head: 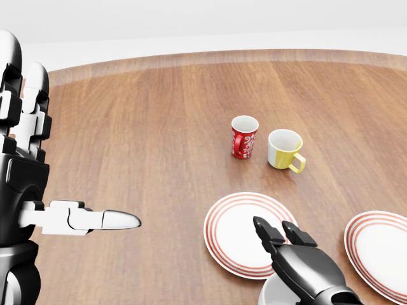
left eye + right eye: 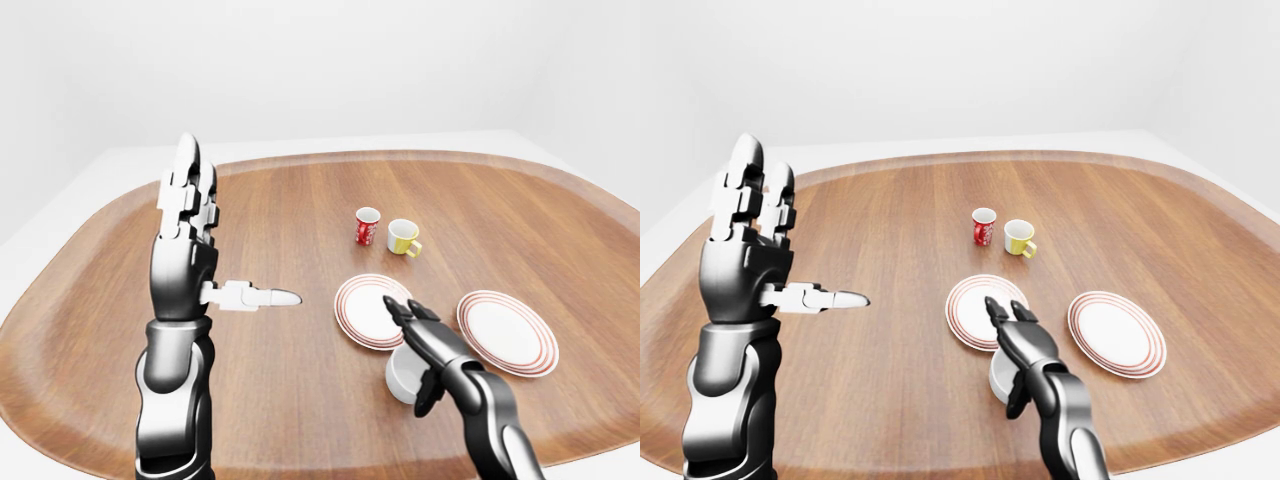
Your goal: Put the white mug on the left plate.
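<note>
Wood table (image 2: 280, 400): plain white mug (image 2: 402, 376) (upright), right hand (image 2: 425, 345) fingers spread over it.

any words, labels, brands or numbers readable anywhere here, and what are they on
No readable text anywhere.
Red mug: a white pattern on its side, too small and blurred to tell whether it is lettering.
Yellow mug, white mug, left plate and right plate: no markings beyond the plates' red rim rings.
Table and both hands: nothing written.
</note>
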Controlling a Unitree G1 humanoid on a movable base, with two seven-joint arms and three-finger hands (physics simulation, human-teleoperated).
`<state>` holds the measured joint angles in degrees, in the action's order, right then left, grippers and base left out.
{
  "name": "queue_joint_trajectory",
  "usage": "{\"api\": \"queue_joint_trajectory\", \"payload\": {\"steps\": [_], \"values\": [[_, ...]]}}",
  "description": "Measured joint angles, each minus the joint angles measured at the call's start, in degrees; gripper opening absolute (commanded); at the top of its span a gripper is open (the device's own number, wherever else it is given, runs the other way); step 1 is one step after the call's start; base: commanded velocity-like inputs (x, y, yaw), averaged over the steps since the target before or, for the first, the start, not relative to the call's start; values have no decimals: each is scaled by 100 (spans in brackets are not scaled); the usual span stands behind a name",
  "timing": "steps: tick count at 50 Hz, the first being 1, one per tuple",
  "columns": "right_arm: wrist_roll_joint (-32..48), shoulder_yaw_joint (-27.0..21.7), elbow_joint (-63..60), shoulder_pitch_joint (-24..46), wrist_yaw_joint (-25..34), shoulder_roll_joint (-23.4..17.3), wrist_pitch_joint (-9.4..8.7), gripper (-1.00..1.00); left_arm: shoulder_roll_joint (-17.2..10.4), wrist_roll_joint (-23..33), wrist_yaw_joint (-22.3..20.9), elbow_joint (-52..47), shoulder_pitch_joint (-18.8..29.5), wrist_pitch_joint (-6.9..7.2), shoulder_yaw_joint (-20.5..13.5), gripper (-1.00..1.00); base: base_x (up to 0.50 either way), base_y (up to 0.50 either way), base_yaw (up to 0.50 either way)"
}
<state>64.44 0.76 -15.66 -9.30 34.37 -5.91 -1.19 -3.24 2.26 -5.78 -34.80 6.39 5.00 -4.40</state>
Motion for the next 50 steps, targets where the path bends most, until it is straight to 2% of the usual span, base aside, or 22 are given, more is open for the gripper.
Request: {"api": "queue_joint_trajectory", "payload": {"steps": [50], "values": [[226, 113, 828, 174, -435, -102, 219, 100, -21, -28, 6, -1, 46, 0, -36, 100, 0, 0, 0]]}}
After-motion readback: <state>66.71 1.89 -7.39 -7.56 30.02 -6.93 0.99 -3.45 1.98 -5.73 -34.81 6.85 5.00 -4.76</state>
